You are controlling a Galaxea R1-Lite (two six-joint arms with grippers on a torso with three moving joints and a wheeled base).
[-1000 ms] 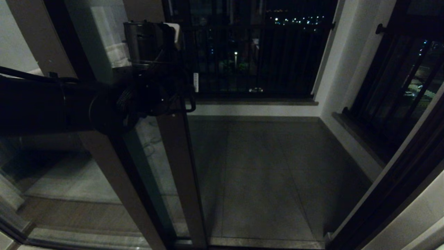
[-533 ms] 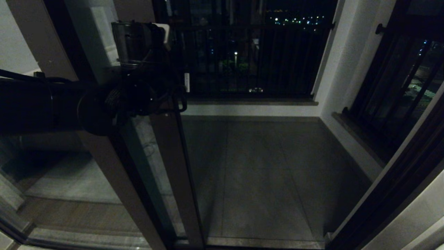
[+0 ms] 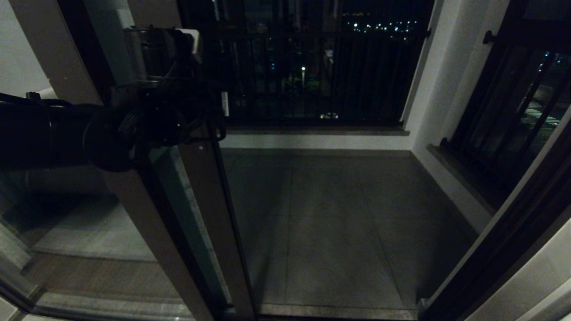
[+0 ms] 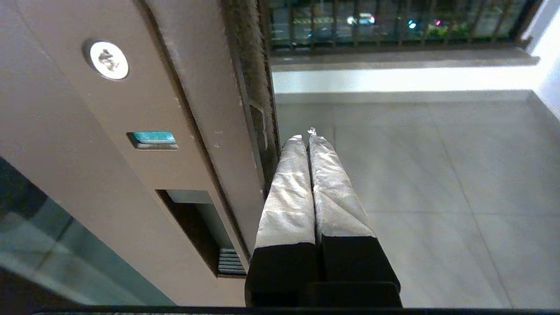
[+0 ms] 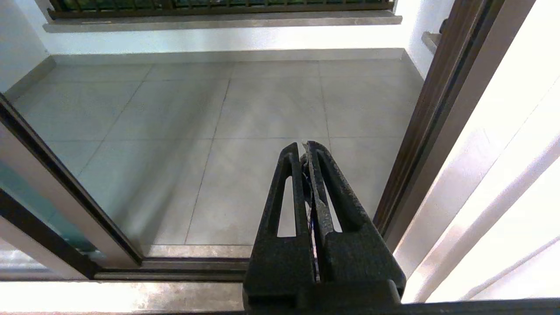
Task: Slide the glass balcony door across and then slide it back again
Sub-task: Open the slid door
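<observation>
The glass balcony door (image 3: pixel 209 214) is a tall glass panel in a dark brown frame, and it stands left of the open doorway. Its stile (image 4: pixel 131 109) carries a screw (image 4: pixel 108 60) and a narrow recessed handle slot (image 4: pixel 197 227). My left arm (image 3: pixel 67 133) reaches across from the left to the stile at handle height. In the left wrist view my left gripper (image 4: pixel 306 136) is shut on nothing, with one padded finger (image 4: pixel 286 192) against the stile's free edge. My right gripper (image 5: pixel 303 148) hangs nearly shut over the balcony floor, near the right door frame.
A wider plain brown post (image 3: pixel 147 223) of the fixed pane stands just left of the door. Black barred railings (image 3: pixel 312 67) close off the balcony's far side. The grey tiled floor (image 3: pixel 334 223) lies beyond the sill track (image 5: pixel 197 262). A dark frame (image 3: pixel 513 232) bounds the opening on the right.
The door's stile and my left gripper have moved together to the left, and the open gap to the balcony has widened. The right arm has not moved.
</observation>
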